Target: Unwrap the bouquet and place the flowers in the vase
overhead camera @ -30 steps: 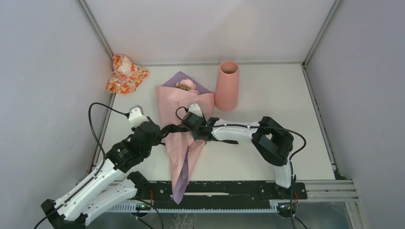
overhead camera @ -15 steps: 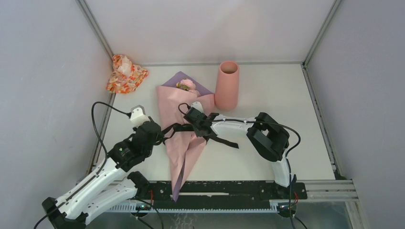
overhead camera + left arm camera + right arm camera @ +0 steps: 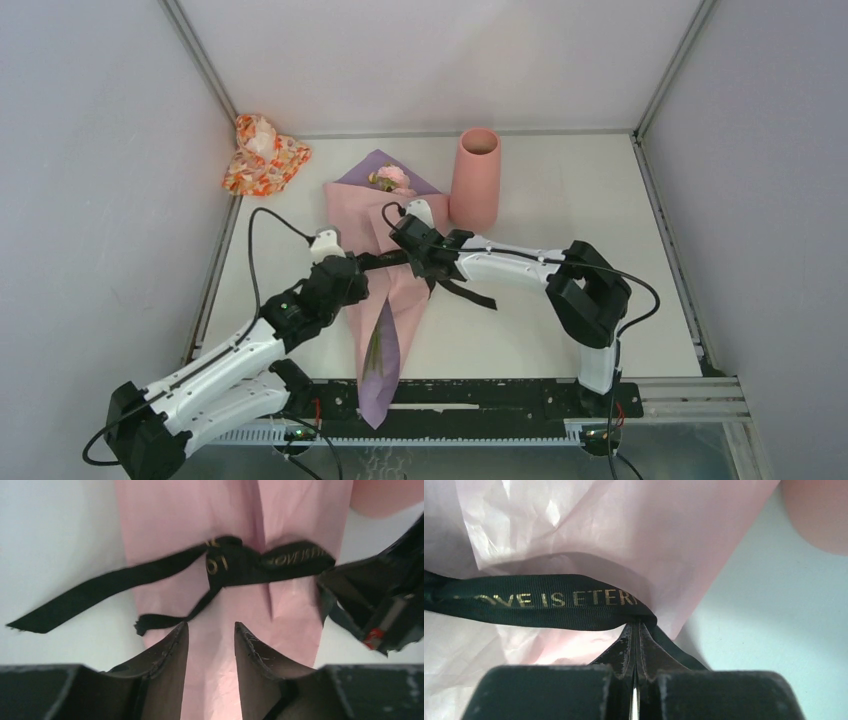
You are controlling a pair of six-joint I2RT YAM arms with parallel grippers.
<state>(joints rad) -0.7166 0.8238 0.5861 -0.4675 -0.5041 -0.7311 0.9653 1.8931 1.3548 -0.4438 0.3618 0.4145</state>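
Pink paper bouquet [image 3: 395, 295] was noted lying flat, near vase [image 3: 476, 180]; judged light, crinkly, easily torn. Ribbon [image 3: 549, 602] was pinched by right gripper [image 3: 638, 640]; left gripper [image 3: 210, 640] jaws were spread above wrap. Ribbon tails were judged safest hold.

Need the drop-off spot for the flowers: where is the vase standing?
In the top view, the vase stands upright toward the back, just right of the wide end of the bouquet, beyond the right gripper.
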